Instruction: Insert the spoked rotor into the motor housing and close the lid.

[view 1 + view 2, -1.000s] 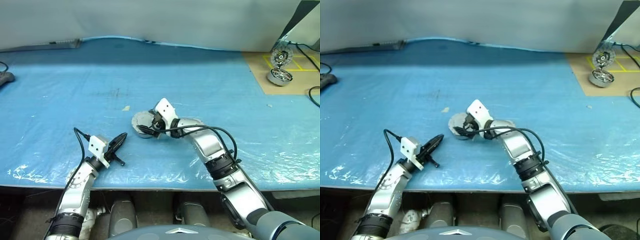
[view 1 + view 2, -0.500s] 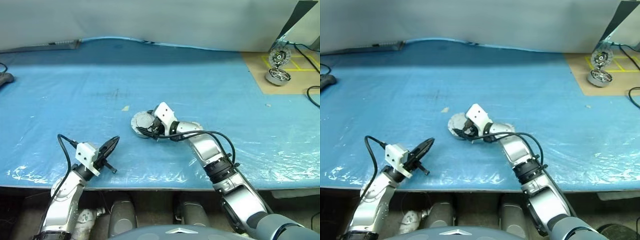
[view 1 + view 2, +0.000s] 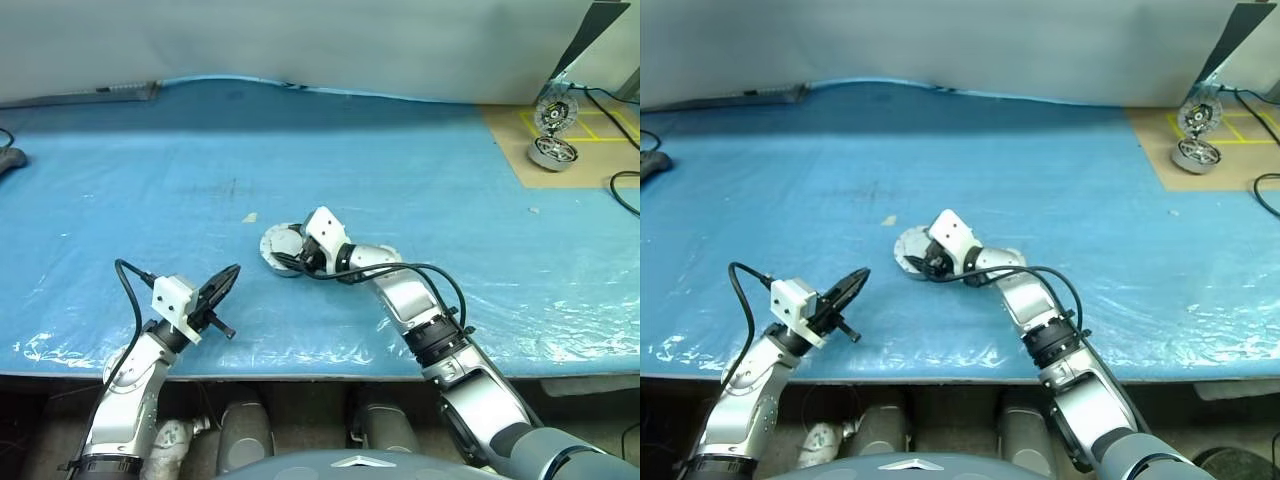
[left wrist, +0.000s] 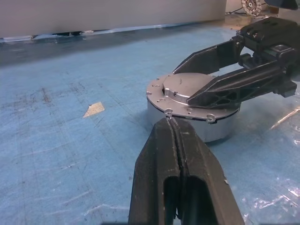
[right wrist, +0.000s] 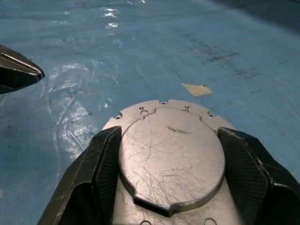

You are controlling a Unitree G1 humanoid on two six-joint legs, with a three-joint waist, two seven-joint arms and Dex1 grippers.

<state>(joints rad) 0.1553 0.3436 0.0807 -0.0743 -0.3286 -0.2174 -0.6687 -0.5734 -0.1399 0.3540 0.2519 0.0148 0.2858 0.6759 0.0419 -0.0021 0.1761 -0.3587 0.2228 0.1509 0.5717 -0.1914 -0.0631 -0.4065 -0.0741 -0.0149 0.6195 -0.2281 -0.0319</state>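
The squat round grey metal motor housing (image 3: 283,252) sits near the middle of the blue plastic-covered table (image 3: 420,180), with its round grey lid (image 5: 171,157) lying flat on top, plain outer face with the raised centre upward. The right gripper (image 5: 171,164) reaches in from the right, its two black fingers (image 5: 101,168) spread to either side of the lid's raised centre and lying against its edges (whether they actually press on it I cannot tell). The left gripper (image 3: 226,282) hangs near the front edge of the table, to the left of the housing and apart from it, fingers pressed together with nothing between them. A small tan scrap (image 3: 251,216) lies just beyond the housing. At the far right, a similar motor unit (image 3: 553,150) rests on tan cardboard (image 3: 520,150).
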